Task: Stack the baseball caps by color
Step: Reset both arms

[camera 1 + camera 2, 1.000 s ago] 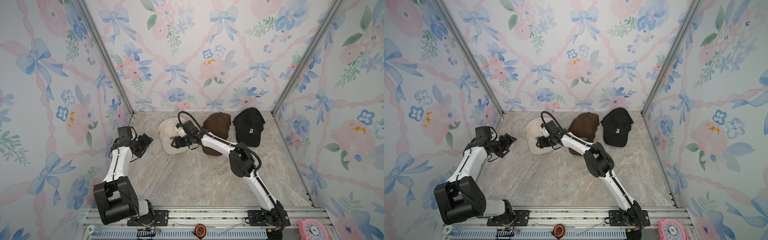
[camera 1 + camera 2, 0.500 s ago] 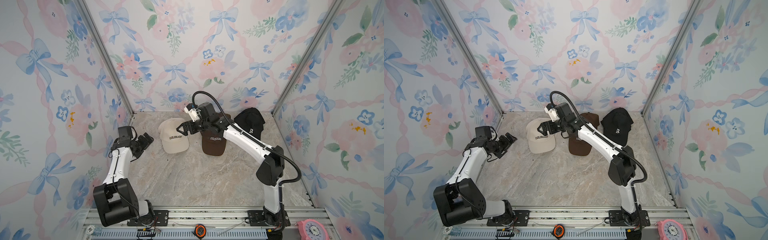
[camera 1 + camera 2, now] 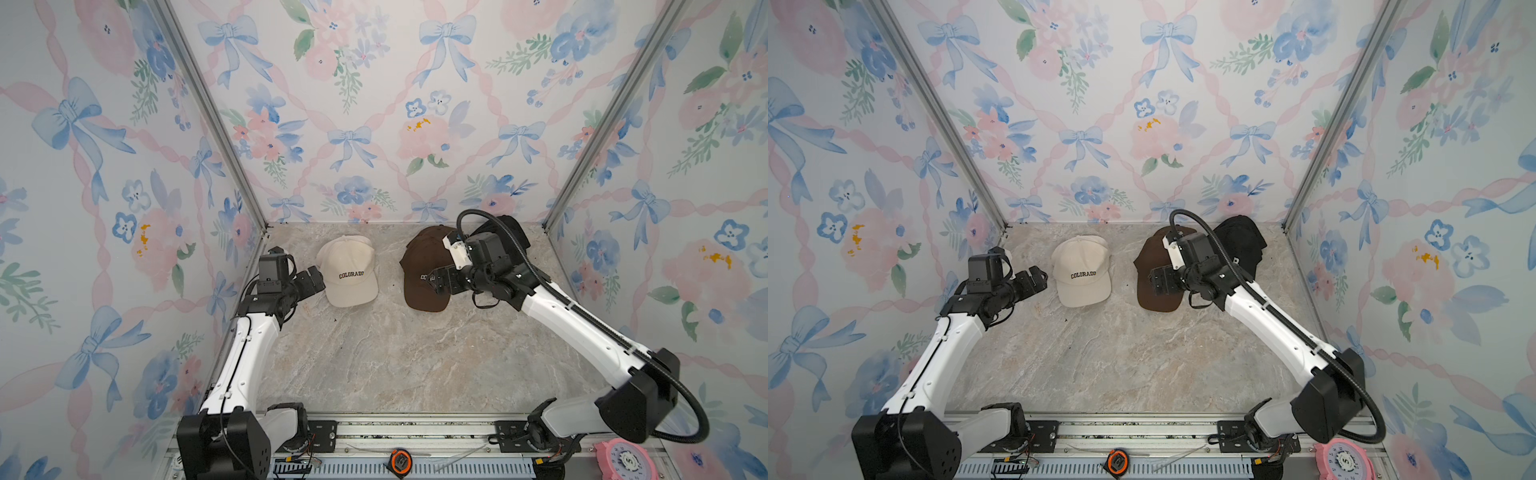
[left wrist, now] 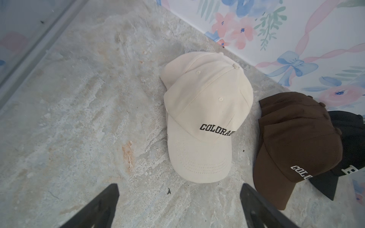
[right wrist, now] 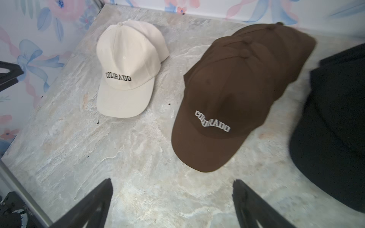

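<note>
Judging by the layout, looks all but finished: no loose cap anywhere on the bare marble tabletop (image 3: 374, 365) in either top view. Shows three separate piles in a row near the back wall, one per colour.

Places the cream caps (image 3: 349, 270) nearest the left arm, nested, brims toward the robot, with a second crown peeking out behind the upper one in the left wrist view. Sets the brown caps (image 3: 417, 266) in the middle, well apart from the cream pile, with several crowns layered and slightly offset in the right wrist view. Leaves the black caps (image 3: 1241, 245) furthest toward the right wall, just beside the brown pile and overlapped by it in the left wrist view. Cannot count them, hidden as they are by the right arm and cropped in the wrist views.

Finds the left gripper (image 3: 316, 277) near the cream pile but clear of it, jaws spread wide, holding nothing. Finds the right gripper (image 3: 436, 282) in front of the brown pile's lettering as seen from above, yet clear of the brim in its own wrist view, likewise spread wide and empty.

Seems to leave little to do: perhaps squaring up the offset brown crowns, then pulling both arms back. Calls for care not to snag a brim and drag a pile out of line.
</note>
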Robot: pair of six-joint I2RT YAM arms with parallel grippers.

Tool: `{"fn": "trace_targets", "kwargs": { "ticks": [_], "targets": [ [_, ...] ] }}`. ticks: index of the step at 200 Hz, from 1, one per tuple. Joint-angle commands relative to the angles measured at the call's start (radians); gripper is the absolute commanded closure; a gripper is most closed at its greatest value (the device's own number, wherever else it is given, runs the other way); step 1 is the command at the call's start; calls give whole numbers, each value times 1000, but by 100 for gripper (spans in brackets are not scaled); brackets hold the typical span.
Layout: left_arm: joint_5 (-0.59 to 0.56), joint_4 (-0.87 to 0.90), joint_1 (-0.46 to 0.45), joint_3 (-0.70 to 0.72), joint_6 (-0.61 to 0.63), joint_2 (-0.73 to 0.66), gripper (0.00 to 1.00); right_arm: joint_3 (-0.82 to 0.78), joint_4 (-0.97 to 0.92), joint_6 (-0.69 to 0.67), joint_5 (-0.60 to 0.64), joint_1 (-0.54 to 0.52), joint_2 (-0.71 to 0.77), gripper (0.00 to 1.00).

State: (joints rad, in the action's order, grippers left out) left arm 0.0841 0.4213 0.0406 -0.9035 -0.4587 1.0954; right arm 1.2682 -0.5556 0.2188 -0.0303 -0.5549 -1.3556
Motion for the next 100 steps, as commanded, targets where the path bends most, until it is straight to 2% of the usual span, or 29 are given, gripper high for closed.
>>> {"fn": "trace_targets", "kwargs": {
  "ticks": [1, 20, 40, 73, 100],
  "targets": [
    [-111, -159, -31, 99, 99, -101, 2, -111, -12, -27, 151, 52, 99, 4],
    [-176, -244, -63, 159, 147, -170, 2, -185, -16, -33, 182, 124, 158, 4],
    [-244, -361, -96, 284, 200, -243, 2, -246, -23, -48, 184, 197, 204, 4],
    [-295, -566, -111, 439, 287, -343, 2, -455, 150, -128, 222, 217, 365, 4],
    [-294, -622, -113, 488, 325, -326, 2, -594, 287, -144, 204, 270, 471, 4]
  ]
}}
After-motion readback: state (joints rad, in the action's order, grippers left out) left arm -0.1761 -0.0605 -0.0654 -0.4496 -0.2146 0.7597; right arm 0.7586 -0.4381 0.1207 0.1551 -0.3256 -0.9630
